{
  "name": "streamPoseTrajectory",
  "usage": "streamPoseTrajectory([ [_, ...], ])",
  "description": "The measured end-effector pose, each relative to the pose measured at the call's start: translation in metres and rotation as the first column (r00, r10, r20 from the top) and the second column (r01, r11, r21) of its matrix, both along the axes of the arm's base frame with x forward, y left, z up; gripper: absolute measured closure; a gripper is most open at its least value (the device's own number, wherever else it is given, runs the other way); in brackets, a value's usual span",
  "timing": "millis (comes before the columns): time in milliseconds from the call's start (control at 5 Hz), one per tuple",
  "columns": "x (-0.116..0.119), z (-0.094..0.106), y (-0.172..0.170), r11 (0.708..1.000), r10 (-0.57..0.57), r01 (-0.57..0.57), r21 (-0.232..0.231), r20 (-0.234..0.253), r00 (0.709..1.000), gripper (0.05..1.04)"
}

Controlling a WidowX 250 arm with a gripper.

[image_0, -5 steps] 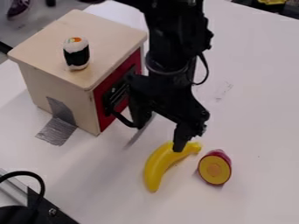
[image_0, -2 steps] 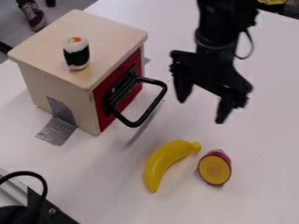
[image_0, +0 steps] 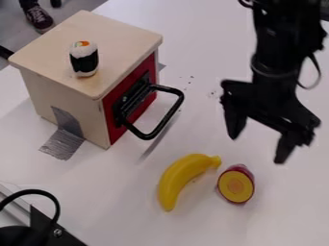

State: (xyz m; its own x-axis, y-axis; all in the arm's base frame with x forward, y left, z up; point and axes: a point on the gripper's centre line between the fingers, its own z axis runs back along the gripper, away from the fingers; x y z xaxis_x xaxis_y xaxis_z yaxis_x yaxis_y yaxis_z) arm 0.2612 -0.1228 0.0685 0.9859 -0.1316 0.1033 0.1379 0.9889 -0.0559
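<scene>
The black gripper [image_0: 257,148] hangs over the table's right side, its two fingers spread open with nothing between them. It is above and to the right of the cut purple-skinned vegetable [image_0: 235,185], whose yellow face looks toward the camera. Just left of that lies a curved yellow banana [image_0: 183,178], apart from it. A wooden box [image_0: 67,108] with a red front [image_0: 130,101] stands at the upper left, and its black handle [image_0: 168,117] sticks out to the right. A sushi roll [image_0: 84,59] stands upright on the box top.
Grey tape [image_0: 64,143] joins the box's side to the white table [image_0: 128,211]. A black device with a cable [image_0: 56,204] occupies the lower left corner. The table's far edge crosses the upper left, with floor beyond it.
The gripper has moved right, away from the box and banana, first swinging up and then somewhat down in view. The handle it covered now shows. Box, sushi, banana and vegetable have not moved.
</scene>
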Motion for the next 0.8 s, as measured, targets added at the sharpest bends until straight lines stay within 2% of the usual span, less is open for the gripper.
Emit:
streamPoseTrajectory([
  [200, -0.007, -0.012, -0.005, 0.999, 0.016, -0.015, 0.041, -0.027, 1.0, 0.085],
  [600, -0.024, -0.032, 0.011, 0.991, 0.084, -0.077, 0.113, -0.063, 0.994, 0.085],
  [800, -0.029, -0.036, 0.016, 0.989, 0.094, -0.084, 0.123, -0.074, 0.993, 0.085],
])
